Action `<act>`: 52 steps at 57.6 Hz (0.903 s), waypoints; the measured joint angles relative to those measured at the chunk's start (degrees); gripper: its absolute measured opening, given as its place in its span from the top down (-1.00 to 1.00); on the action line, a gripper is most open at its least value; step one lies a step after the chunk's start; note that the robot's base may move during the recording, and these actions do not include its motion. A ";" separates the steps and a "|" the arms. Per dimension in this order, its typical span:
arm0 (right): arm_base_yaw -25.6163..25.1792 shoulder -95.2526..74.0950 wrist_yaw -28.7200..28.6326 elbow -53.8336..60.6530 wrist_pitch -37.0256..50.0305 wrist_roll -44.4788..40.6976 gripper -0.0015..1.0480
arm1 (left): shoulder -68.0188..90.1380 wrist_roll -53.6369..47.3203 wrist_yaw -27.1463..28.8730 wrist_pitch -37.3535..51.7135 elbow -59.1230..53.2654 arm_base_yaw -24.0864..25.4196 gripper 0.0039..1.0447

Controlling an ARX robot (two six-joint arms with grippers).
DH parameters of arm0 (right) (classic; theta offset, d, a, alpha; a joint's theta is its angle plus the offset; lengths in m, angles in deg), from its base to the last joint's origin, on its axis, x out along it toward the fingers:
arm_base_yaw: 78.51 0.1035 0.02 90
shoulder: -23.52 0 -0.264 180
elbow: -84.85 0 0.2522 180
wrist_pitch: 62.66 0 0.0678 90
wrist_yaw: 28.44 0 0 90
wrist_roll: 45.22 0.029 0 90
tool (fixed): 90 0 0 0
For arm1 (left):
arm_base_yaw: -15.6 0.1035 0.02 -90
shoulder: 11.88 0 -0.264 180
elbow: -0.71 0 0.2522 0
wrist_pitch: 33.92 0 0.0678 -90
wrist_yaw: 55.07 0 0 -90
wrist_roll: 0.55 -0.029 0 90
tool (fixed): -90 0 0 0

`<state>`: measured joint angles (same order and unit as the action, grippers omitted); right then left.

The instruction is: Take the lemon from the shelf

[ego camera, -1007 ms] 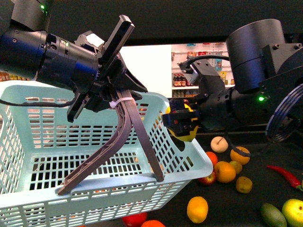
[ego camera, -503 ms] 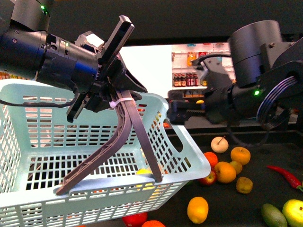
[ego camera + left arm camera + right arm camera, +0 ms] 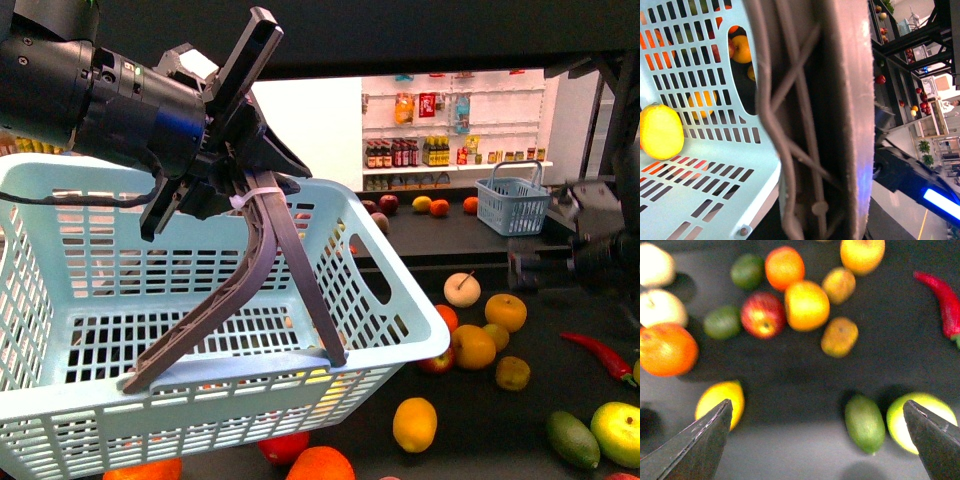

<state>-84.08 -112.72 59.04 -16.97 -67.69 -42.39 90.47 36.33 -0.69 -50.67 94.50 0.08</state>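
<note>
A deep-yellow lemon [image 3: 660,131] lies on the floor of the light blue basket [image 3: 400,320], seen in the left wrist view. My left gripper [image 3: 245,190] is shut on the grey basket handle [image 3: 290,270] and holds the basket up over the shelf's dark tray [image 3: 490,430]. My right gripper [image 3: 530,268] is open and empty at the right, apart from the basket. In the right wrist view its fingers [image 3: 710,440] stand wide apart above the tray. A second lemon-like yellow fruit [image 3: 415,424] lies on the tray; it also shows in the right wrist view [image 3: 720,401].
On the tray lie oranges [image 3: 474,346], an apple [image 3: 763,315], a pale round fruit [image 3: 462,289], a green avocado [image 3: 865,423], a yellow-green fruit [image 3: 920,417] and a red chili [image 3: 944,300]. A small blue basket [image 3: 512,205] stands far back before bottle shelves.
My right gripper held the lemon at the basket rim, let it fall into the basket, then drew back to the right. The basket has shifted slightly.
</note>
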 joint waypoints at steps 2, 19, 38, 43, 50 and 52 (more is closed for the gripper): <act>0.17 -1.90 0.00 -0.76 -0.68 0.22 -0.95 | 0.00 0.00 0.00 0.00 0.00 0.00 0.75; 5.09 -16.04 2.51 -17.09 -9.51 9.99 -0.95 | 0.00 0.02 0.02 0.00 0.00 0.00 0.75; 11.78 -29.18 4.26 -42.25 -24.92 23.26 -0.95 | 0.00 0.02 0.02 0.00 0.00 0.00 0.75; 13.31 -33.44 4.66 -50.27 -29.31 24.98 -0.95 | 0.00 0.02 0.02 0.00 0.00 0.00 0.75; 14.27 -40.39 4.92 -63.14 -36.39 26.12 -0.95 | 0.00 0.00 0.00 0.00 0.00 0.00 0.75; 14.32 -42.77 5.09 -67.12 -38.73 26.12 -0.95 | 0.00 0.02 0.02 0.00 0.00 0.00 0.75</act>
<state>-69.76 -155.50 64.13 -84.09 -106.42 -16.27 90.47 36.35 -0.67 -50.67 94.50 0.08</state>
